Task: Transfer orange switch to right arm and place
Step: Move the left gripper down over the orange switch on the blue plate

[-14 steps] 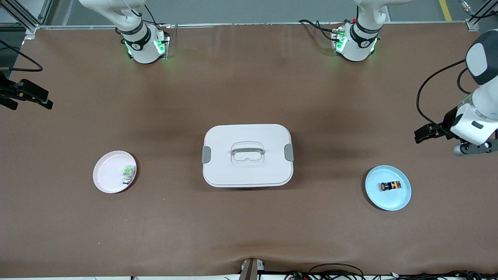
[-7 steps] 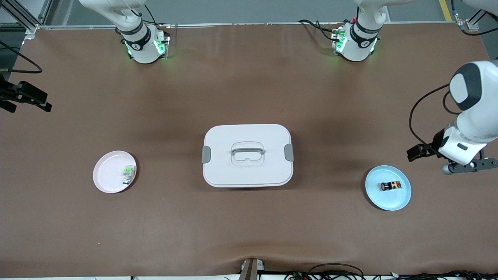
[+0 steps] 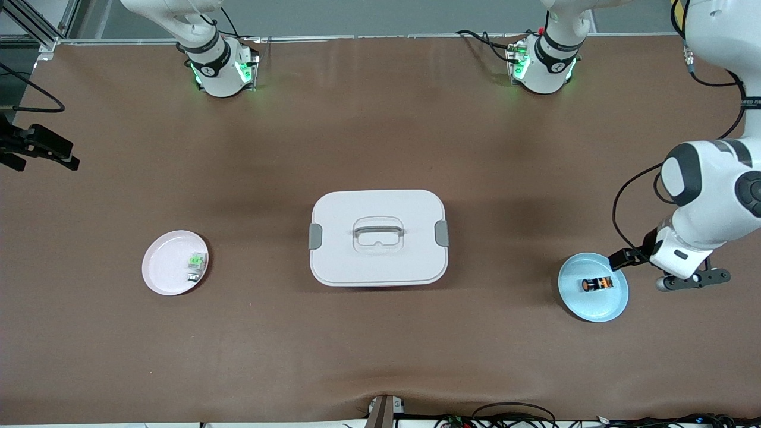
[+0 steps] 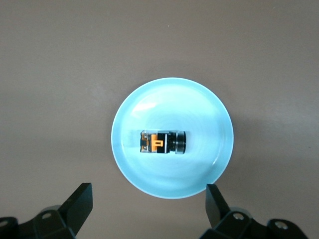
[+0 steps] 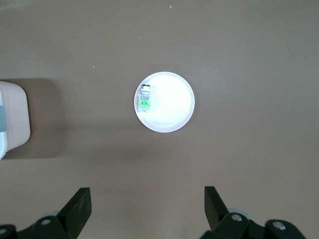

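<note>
So the left arm was the busy one: it reached from its base at the top edge of the front view, out past the frame edge and back in, elbow bent, wrist pointing straight down. The left gripper (image 4: 148, 198) hung over the table (image 3: 380, 137) just beside the rim of the blue plate (image 3: 585, 312), at the left arm's end. Its fingers were spread wide with nothing between them. The orange switch (image 3: 597, 284) lay on its side around the middle of that plate, apart from both fingers.

The right arm was just waiting. The right gripper (image 5: 147, 196) sat high over its own end of the table, fingers also spread wide and holding nothing.

What each camera gave me:
- The front view showed the left gripper's fingers past the wrist, but I got their spread best from the left wrist view. That view also showed the switch's clear body with an orange mark and its black end.
- In the front view only a black bit of the right arm's hand poked in at the frame edge. The right wrist view showed both its fingers, plus the pink plate (image 5: 174, 99) far below and one corner of the white box (image 5: 12, 114).
- Only the front view showed both plates together.

Head count: two arms, two plates, and two switches, with the green-and-silver switch (image 3: 195, 264) near the pink plate's rim. There was one white lidded box in the middle of the frame, with one handle and two grey latches.
</note>
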Robot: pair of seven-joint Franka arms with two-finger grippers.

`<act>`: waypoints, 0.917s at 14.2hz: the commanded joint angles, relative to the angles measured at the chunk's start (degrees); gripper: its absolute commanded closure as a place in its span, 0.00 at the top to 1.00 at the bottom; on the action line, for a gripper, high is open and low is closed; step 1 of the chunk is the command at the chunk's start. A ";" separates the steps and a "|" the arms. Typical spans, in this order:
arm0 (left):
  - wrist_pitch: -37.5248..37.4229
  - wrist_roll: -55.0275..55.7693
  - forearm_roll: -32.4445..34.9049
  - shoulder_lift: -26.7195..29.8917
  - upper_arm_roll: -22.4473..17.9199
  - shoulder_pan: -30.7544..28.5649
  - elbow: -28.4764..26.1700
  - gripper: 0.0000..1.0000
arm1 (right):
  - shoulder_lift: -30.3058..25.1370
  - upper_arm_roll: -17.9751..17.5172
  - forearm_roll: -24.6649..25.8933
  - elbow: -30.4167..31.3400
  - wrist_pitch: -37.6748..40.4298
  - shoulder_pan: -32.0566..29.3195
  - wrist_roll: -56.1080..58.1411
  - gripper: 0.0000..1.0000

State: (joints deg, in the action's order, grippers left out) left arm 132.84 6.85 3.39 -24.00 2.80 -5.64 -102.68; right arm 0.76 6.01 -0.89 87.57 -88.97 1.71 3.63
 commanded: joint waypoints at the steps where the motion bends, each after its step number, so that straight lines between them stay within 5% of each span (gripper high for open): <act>1: 2.67 1.84 0.48 -2.36 0.10 0.10 0.46 1.00 | -0.59 -0.74 0.10 0.23 1.52 -1.97 -0.38 1.00; 13: 4.61 -0.34 1.97 -12.56 0.10 0.37 5.37 1.00 | 0.12 -1.00 -0.17 0.15 0.64 -1.63 -0.38 1.00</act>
State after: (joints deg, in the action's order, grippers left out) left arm 137.17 7.12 3.94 -34.62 2.86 -5.33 -99.80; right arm 1.02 5.74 -0.95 87.71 -88.13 0.58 3.63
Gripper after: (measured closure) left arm 0.000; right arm 0.000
